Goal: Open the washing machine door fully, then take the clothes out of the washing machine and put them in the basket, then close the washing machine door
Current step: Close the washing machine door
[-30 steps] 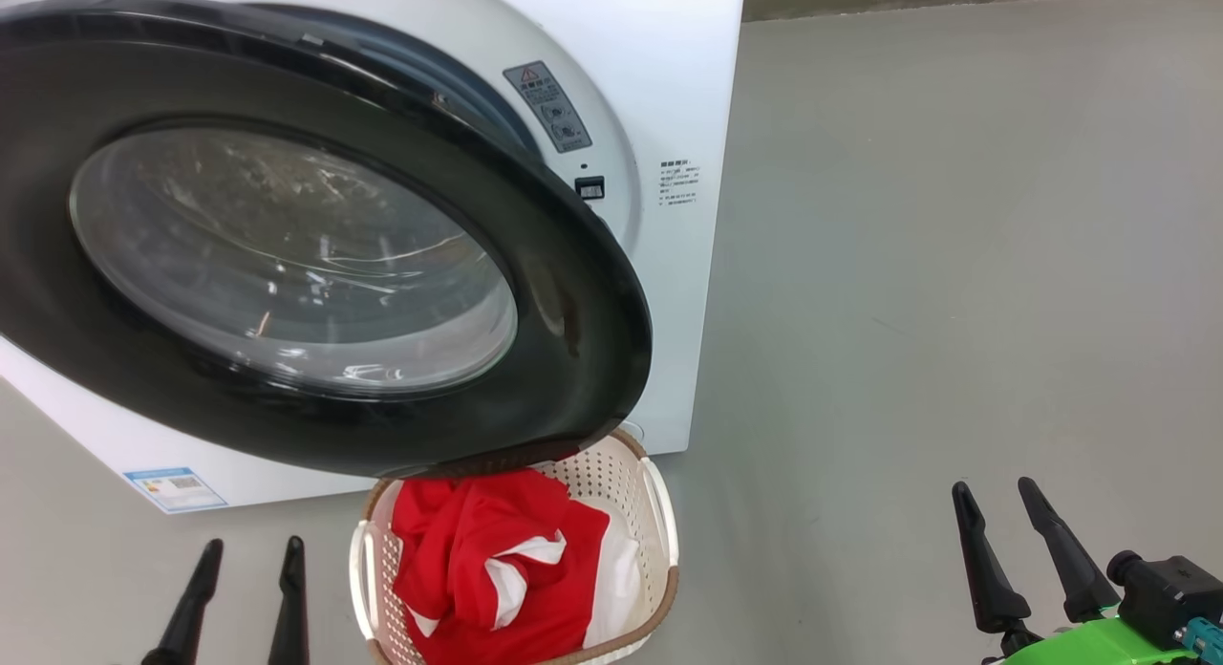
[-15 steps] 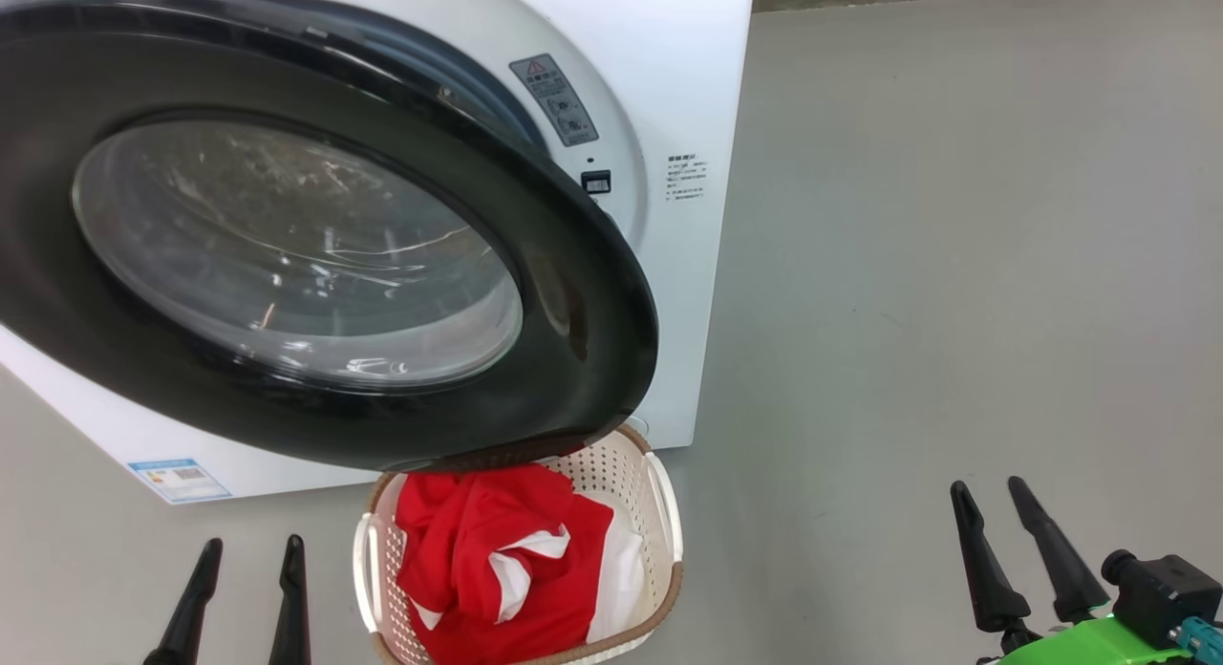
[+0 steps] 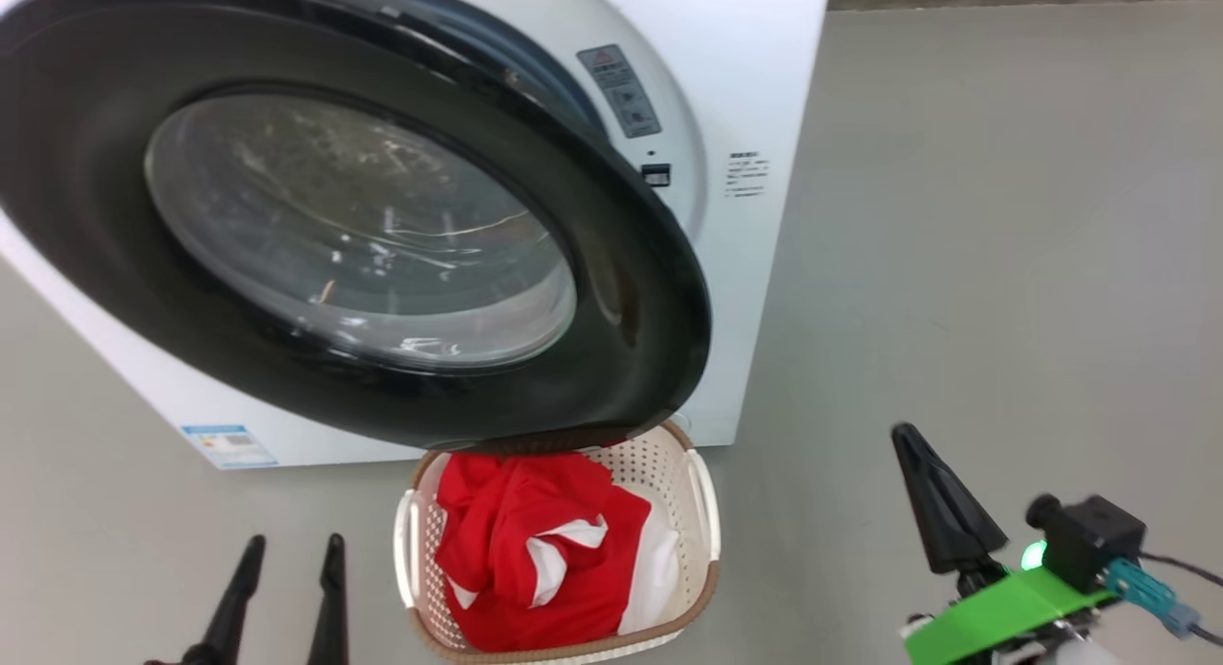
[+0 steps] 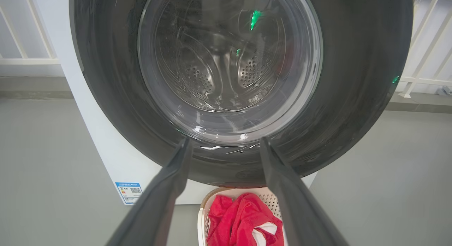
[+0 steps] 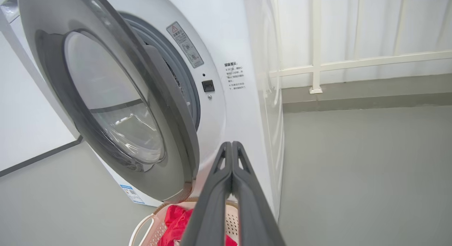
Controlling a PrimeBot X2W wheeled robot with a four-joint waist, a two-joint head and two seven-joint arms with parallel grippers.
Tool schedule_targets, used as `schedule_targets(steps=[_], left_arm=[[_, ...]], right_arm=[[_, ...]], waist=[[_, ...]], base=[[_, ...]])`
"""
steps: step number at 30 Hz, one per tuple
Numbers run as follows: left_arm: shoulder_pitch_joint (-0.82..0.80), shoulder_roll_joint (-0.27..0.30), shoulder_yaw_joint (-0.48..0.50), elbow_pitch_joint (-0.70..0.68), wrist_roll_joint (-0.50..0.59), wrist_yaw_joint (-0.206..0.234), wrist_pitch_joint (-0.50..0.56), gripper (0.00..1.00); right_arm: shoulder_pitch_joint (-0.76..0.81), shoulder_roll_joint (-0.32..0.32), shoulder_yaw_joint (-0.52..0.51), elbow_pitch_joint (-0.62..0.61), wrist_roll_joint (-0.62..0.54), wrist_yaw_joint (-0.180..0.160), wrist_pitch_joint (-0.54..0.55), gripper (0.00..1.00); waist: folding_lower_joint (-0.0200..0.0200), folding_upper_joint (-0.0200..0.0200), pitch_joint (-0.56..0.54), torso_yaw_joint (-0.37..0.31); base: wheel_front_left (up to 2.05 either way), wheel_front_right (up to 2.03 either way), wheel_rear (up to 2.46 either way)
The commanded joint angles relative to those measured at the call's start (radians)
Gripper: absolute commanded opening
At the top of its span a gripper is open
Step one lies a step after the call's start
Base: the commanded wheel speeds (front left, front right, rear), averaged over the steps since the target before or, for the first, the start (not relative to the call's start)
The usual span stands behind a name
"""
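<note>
On the front of the big white box-shaped washing machine (image 3: 764, 73): a large round door (image 3: 363, 225) with a wide glossy black rim and a bulging clear glass window, standing ajar. The right wrist view shows a gap between its free edge and the machine's grey-ringed opening.
Drum (image 4: 226, 69): perforated steel, seen through the door glass in the left wrist view.
Basket (image 3: 659, 460): small, cream-white perforated plastic with a brown woven-look rim. It sits on the grey floor (image 3: 955, 264) just before the machine's lower front, with its far end under the door's bottom rim.
Clothes (image 3: 535, 550): bright red fabric with white patches, bundled inside the basket.
Left hand (image 3: 294, 548): two dark fingers apart, nothing between them, low before the machine and pointing at the door glass.
Right hand (image 3: 906, 436): fingers pressed together on nothing, out beyond the machine's right side, on a green mount (image 3: 994, 598).
Sticker (image 3: 229, 445): blue, at the machine's lower left front.
</note>
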Motion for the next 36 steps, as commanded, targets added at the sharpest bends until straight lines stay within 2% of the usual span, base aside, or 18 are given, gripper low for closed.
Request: schedule_targets(steps=[1,11,19,26,36], left_arm=[[-0.025,0.003,0.013,-0.026,-0.011,0.012,-0.012,1.0],[-0.027,0.003,-0.045,-0.035,-0.047,0.04,-0.012,1.0],[-0.049,0.003,-0.086,-0.052,-0.076,0.058,-0.012,1.0],[-0.089,0.003,-0.124,-0.055,-0.101,0.069,-0.012,1.0],[-0.136,0.003,-0.145,-0.065,-0.122,0.084,-0.012,1.0]], right_arm=[[-0.063,-0.018,0.05,-0.021,0.012,0.006,-0.006,0.0],[-0.176,-0.039,0.16,0.006,0.033,0.006,-0.006,0.0],[-0.278,-0.057,0.221,0.016,0.042,0.006,-0.006,0.0],[-0.338,-0.067,0.219,0.032,0.034,0.006,-0.006,0.0],[-0.407,-0.09,0.205,0.03,0.045,0.006,-0.006,0.0]], waist=[[0.0,0.0,0.005,0.032],[0.0,0.0,0.014,0.119],[0.0,0.0,0.073,0.171],[0.0,0.0,0.136,0.204],[0.0,0.0,0.204,0.215]], base=[[0.0,0.0,0.0],[0.0,0.0,0.0],[0.0,0.0,0.0],[0.0,0.0,0.0],[0.0,0.0,0.0]])
